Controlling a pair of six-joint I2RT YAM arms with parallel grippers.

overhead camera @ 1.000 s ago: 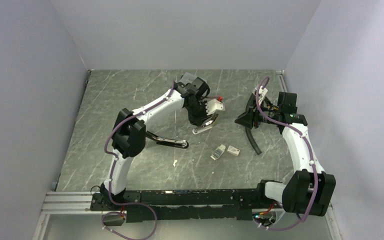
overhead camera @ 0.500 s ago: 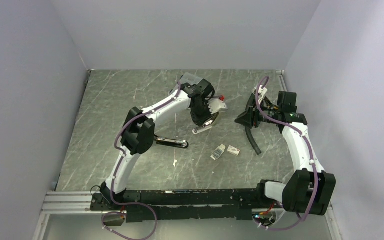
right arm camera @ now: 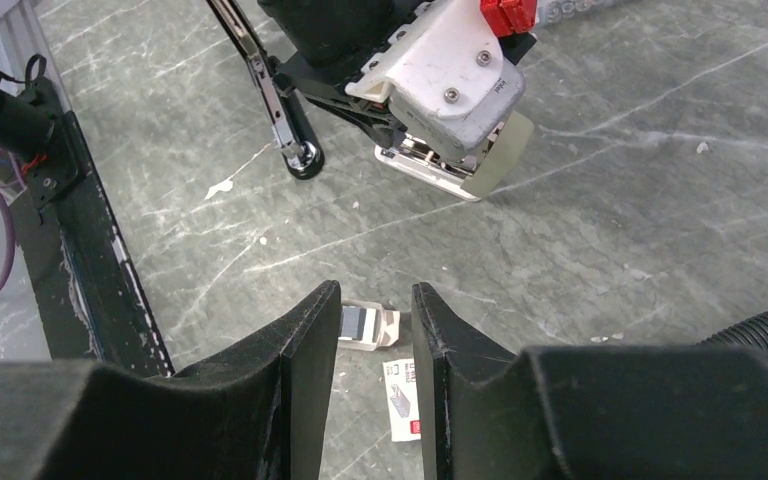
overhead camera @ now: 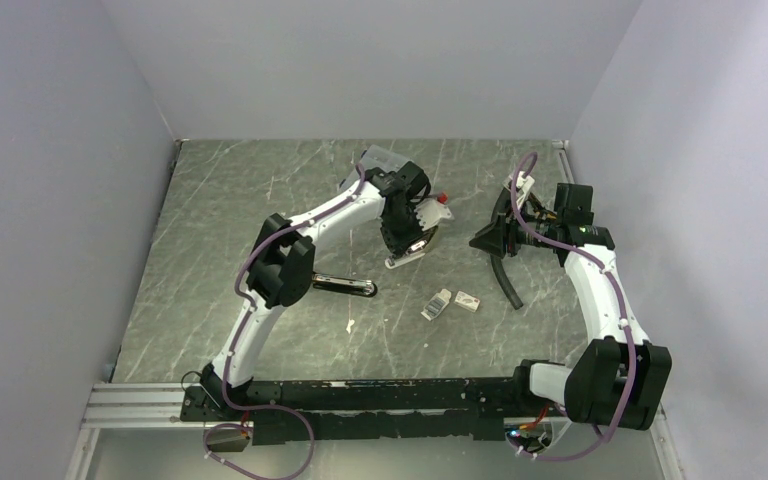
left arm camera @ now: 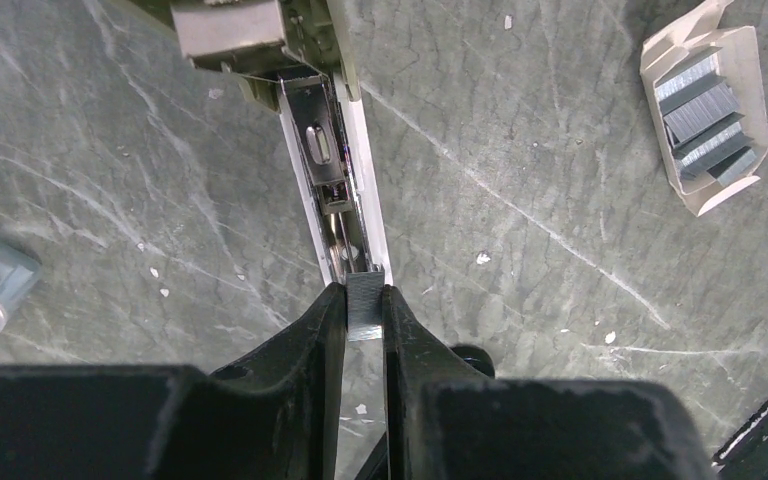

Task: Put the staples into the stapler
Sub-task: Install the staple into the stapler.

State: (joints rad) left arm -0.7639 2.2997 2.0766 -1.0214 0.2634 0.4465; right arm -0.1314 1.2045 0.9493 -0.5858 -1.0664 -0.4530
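My left gripper [left arm camera: 365, 300] is shut on a short silvery strip of staples [left arm camera: 365, 306], pinched between both fingertips. The strip hangs right at the near end of the open stapler's metal channel [left arm camera: 332, 190]. Seen from above, the left gripper [overhead camera: 412, 238] sits over the stapler's pale base [overhead camera: 410, 256], and a separate black stapler lies to the left. The white tray [left arm camera: 705, 115] with more staples lies to the right, its sleeve [overhead camera: 468, 301] beside it. My right gripper [right arm camera: 375, 310] hovers open and empty behind and to the right of the tray [right arm camera: 365, 327].
A clear compartment case [overhead camera: 383, 159] lies behind the left wrist. A black hose [overhead camera: 505, 275] curves across the table under the right arm. White specks are scattered on the marble top [overhead camera: 348, 325]. Grey walls close in three sides.
The left arm's elbow has swung to the right and its gripper has shifted slightly over the stapler with the strip still held. The right arm has not moved.
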